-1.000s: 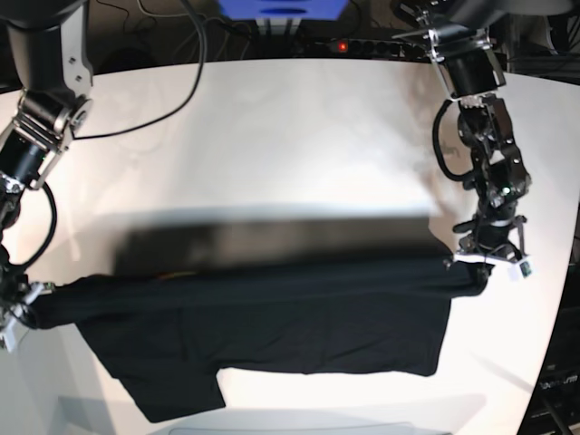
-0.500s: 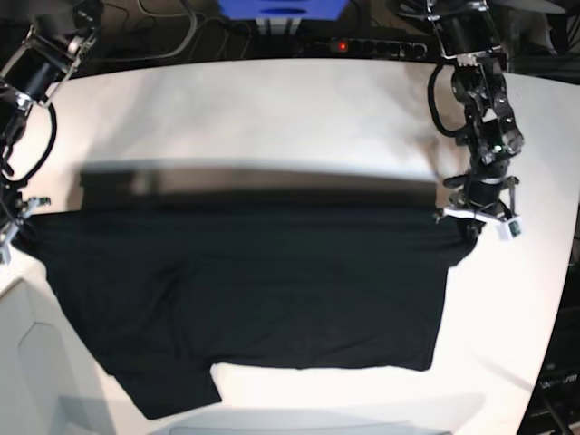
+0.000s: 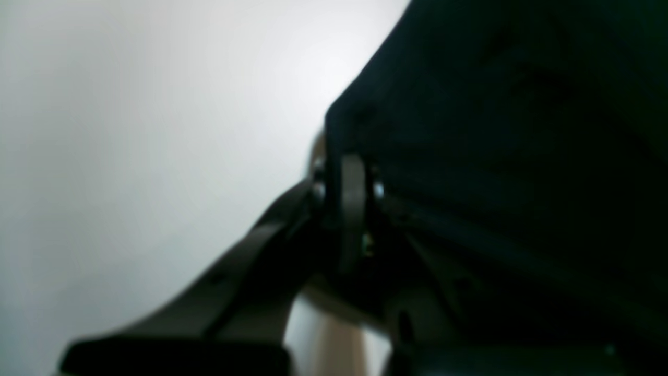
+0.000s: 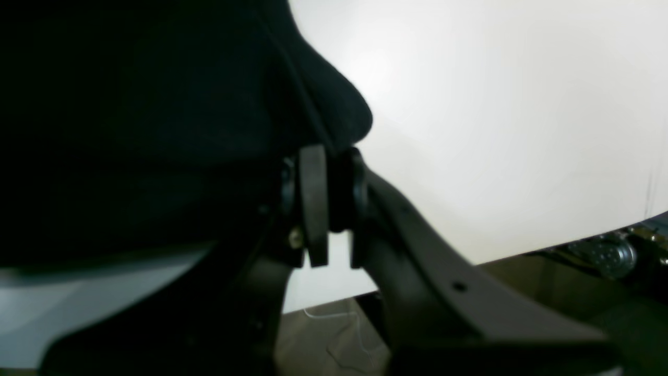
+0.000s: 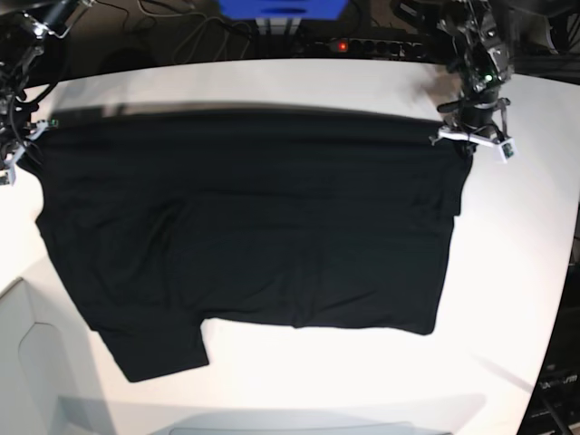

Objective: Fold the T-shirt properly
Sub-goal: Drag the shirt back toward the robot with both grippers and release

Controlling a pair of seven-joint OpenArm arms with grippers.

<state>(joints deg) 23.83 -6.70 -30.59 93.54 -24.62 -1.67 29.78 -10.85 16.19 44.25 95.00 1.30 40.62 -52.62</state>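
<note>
Looking across the base view, we are seeing the T-shirt [image 5: 245,227] spreading over most of the white desk [image 5: 507,272], from the upper left of the frame to the upper right, with a sleeve hanging down toward the lower left. We are holding its far edge stretched along the top of the frame between our two claws. The left claw [image 5: 471,136], in the upper right of that frame, is gripping one corner of the black cloth; the right claw [image 5: 11,154], at the far left edge, is gripping the opposite corner. No box, bin or tray is showing in any view, so we are reporting no contents.

The left wrist view is giving us what the base view cannot: the left claw [image 3: 347,180] is pinching narrowly on a bunched fold of the T-shirt [image 3: 511,130], which is filling the right of that frame over the pale desk [image 3: 130,130]. The right wrist view is showing the right claw [image 4: 329,183] likewise clamping on the T-shirt [image 4: 146,115], which is darkening the left of the frame, with the desk [image 4: 496,115] bright at the right and its edge dropping away at the lower right.
</note>
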